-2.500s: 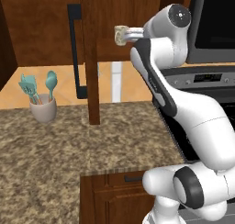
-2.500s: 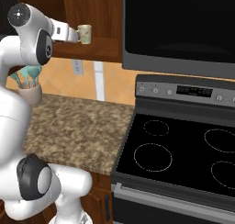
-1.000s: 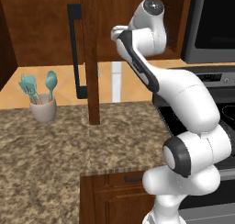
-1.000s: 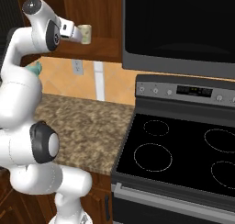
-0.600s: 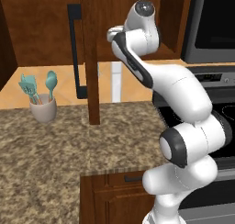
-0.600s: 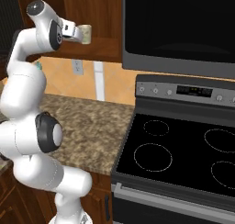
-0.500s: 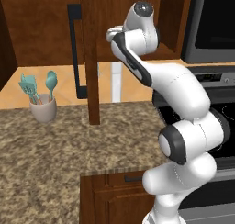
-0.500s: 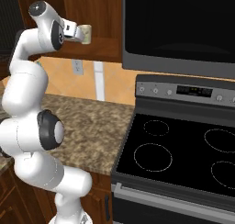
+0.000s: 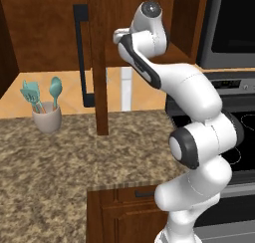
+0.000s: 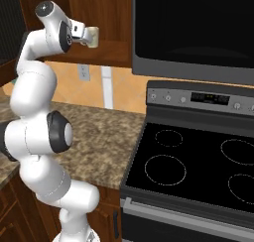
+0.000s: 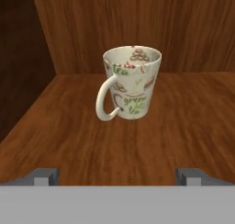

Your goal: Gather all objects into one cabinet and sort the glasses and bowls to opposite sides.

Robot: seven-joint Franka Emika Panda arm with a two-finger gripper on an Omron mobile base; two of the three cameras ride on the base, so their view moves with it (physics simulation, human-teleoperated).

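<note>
A pale beige mug (image 11: 131, 83) with printed patterns and a handle on its left stands upright on a wooden shelf floor (image 11: 151, 140), with wood walls behind it and to its left. My gripper (image 11: 118, 175) is open. Its two fingertips (image 11: 46, 175) are spread wide, a short way in front of the mug and not touching it. In the right base view the mug (image 10: 91, 36) sits just past my gripper (image 10: 81, 34), high up in the wall cupboard. The coral-orange cups and the dark grey bowl are out of view.
An open wooden door (image 9: 102, 62) with a black bar handle (image 9: 82, 58) hangs left of my arm. A pot of teal utensils (image 9: 46, 118) stands on the granite counter (image 9: 50, 172). A black stove (image 10: 198, 166) and microwave (image 10: 198, 28) lie to the right.
My arm's upper joints have swung up and around while the hand stayed at the cupboard. The mug has kept its place on the shelf.
</note>
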